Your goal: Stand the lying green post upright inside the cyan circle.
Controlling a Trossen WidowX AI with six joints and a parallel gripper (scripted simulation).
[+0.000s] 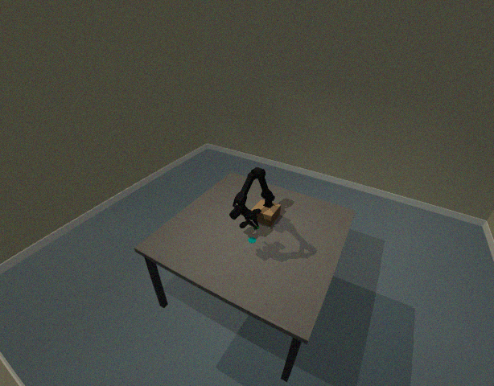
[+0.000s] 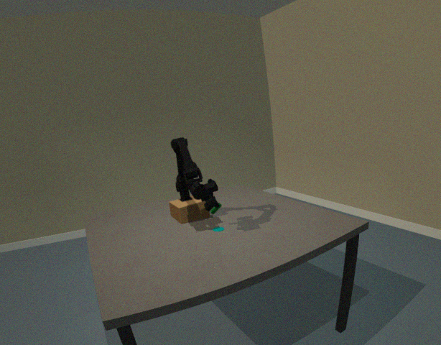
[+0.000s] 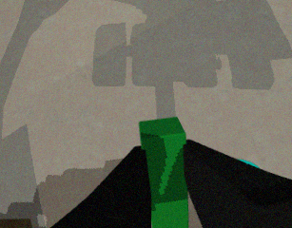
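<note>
The green post (image 1: 257,227) (image 2: 215,208) (image 3: 169,216) is held above the table. It is tilted in the exterior view, neither flat nor upright. My gripper (image 1: 256,226) (image 2: 212,208) (image 3: 163,153) is shut on the post, with one black finger on each side of it in the wrist view. The cyan circle (image 1: 252,240) (image 2: 217,229) lies flat on the table, a little to the side of the held post and below it. In the wrist view only a sliver of the cyan circle (image 3: 248,162) shows past the right finger; the rest is hidden.
A wooden block (image 1: 269,213) (image 2: 179,211) stands beside the gripper, under the arm's base. Its dark corner (image 3: 11,223) shows at the wrist view's lower left. The table (image 1: 222,265) (image 2: 157,259) bears the arm's shadows, and its edges lie well away from the gripper.
</note>
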